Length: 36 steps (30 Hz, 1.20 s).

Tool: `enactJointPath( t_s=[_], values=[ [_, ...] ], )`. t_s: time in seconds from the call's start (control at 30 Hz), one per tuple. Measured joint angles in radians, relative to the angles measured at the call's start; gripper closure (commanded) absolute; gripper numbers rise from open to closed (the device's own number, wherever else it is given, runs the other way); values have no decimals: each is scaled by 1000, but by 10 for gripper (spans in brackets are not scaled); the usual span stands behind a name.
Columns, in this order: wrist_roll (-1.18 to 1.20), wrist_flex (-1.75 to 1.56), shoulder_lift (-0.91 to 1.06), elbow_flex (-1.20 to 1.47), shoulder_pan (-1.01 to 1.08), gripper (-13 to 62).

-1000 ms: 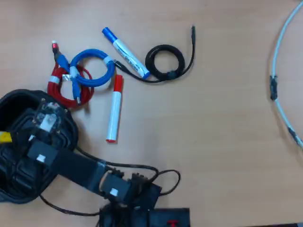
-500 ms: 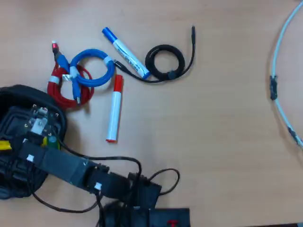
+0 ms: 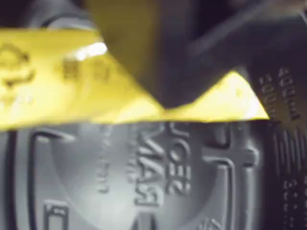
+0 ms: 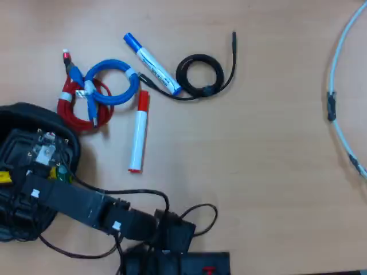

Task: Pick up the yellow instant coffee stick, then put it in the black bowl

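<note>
Since half a second ago the arm (image 4: 74, 200) has moved lower over the black bowl (image 4: 23, 112) at 9 o'clock. Gripper (image 3: 165, 103) clenched on the yellow instant coffee stick (image 3: 57, 81), above the bowl's embossed floor. Toward 12 o'clock: two markers (image 4: 137, 134), three coiled cables (image 4: 198, 74), none obstructing.

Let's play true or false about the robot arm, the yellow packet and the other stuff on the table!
1. The long yellow instant coffee stick is above the ribbed black plastic bowl. True.
2. The white marker with a red cap lies inside the bowl. False: it lies on the wooden table.
3. The coiled blue cable overlaps the coiled red cable. True.
4. The white marker with a blue cap touches the red-capped marker. False: they lie apart.
</note>
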Motion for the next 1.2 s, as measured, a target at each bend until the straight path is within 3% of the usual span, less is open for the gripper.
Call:
enactJointPath(
  t_s=[0.13, 0.33, 0.43, 0.97, 1.2],
  values=[
    [-67, -6, -5, 9, -18, 360],
    [-123, 52, -9, 31, -38, 43],
    [-121, 95, -9, 31, -46, -80],
    [-66, 106, 20, 31, -41, -76],
    [-64, 127, 167, 29, -11, -73]
  ],
)
